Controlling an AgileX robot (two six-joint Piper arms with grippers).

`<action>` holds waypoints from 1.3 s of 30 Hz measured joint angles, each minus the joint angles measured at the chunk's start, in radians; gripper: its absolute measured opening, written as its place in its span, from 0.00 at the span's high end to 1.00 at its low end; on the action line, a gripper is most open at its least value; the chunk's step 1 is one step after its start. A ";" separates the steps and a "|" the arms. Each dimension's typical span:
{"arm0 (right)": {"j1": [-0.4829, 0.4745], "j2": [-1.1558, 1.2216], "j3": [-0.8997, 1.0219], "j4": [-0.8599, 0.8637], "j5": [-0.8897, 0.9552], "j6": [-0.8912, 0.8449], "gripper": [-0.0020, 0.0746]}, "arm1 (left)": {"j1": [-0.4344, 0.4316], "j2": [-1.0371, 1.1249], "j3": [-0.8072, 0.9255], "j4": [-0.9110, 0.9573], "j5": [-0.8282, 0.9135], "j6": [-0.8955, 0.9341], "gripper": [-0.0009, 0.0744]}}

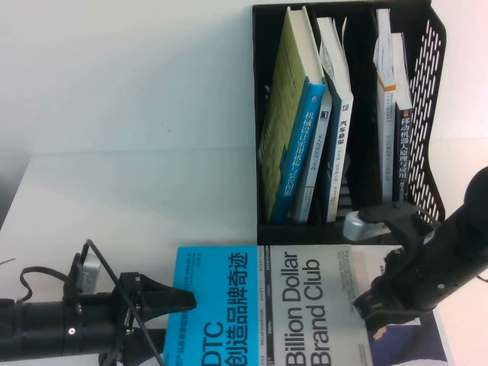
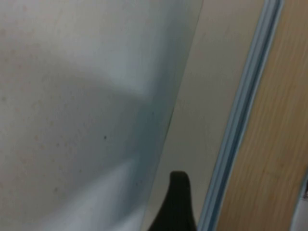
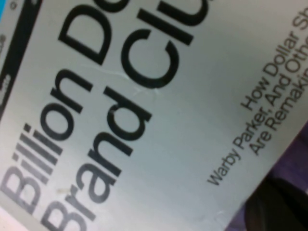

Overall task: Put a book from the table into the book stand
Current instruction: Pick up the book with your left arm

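Books already filled two slots of the black book stand at the upper right of the high view: a green-covered one with a blue spine leaning beside a few thinner volumes, and a white-spined and a black-spined one further right. The book, half blue and half grey, lay flat at the bottom centre of the frame on the white table, its top edge just below the stand's front lip. Another book with a white and purple cover peeked out from under its right side.

The left gripper came in from the lower left, its dark fingers spread apart with one tip lying over the blue half of the cover near its left edge. From that arm's wrist view only one dark fingertip showed, next to a pale sheet edge.

The right gripper sat at the lower right, right at the grey half's right edge; whether its fingers were apart or together I could not tell. Its wrist view was filled by the grey cover with the words "Billion" and "Brand" close up.
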 joint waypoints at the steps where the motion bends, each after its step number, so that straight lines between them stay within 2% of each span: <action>1: 0.012 0.000 0.000 0.000 -0.010 0.000 0.98 | 0.000 0.012 0.000 -0.003 0.012 0.009 0.23; 8: 0.064 0.006 0.000 0.004 -0.042 -0.015 0.98 | 0.000 0.060 -0.002 -0.021 0.061 0.047 0.23; 15: 0.102 0.025 -0.010 0.066 -0.066 -0.120 0.98 | 0.005 0.076 -0.008 -0.044 0.050 0.097 0.24; 18: 0.104 0.033 -0.024 0.067 -0.063 -0.132 0.98 | 0.007 0.076 -0.008 -0.044 0.039 0.111 0.31; 22: 0.106 0.041 -0.041 0.048 -0.050 -0.135 0.98 | 0.007 0.076 -0.008 -0.041 0.041 0.145 0.54; 24: 0.110 0.041 -0.055 0.016 -0.034 -0.122 0.98 | 0.007 0.076 -0.008 -0.042 0.044 0.153 0.54; 27: 0.123 0.043 -0.090 -0.074 0.000 -0.054 0.98 | 0.007 0.076 -0.008 -0.042 0.045 0.155 0.54; 31: 0.126 0.029 -0.156 -0.318 0.090 0.135 0.98 | 0.007 0.060 -0.008 -0.042 0.048 0.147 0.54; 32: 0.126 0.018 -0.172 -0.396 0.119 0.197 0.98 | 0.007 0.049 -0.008 -0.042 0.048 0.145 0.59; 34: 0.126 -0.010 -0.197 -0.542 0.158 0.318 0.98 | 0.007 0.020 -0.008 -0.049 0.067 0.142 0.75; 39: 0.124 -0.117 -0.209 -0.837 0.190 0.600 0.98 | 0.006 -0.101 -0.008 -0.036 0.050 0.114 0.74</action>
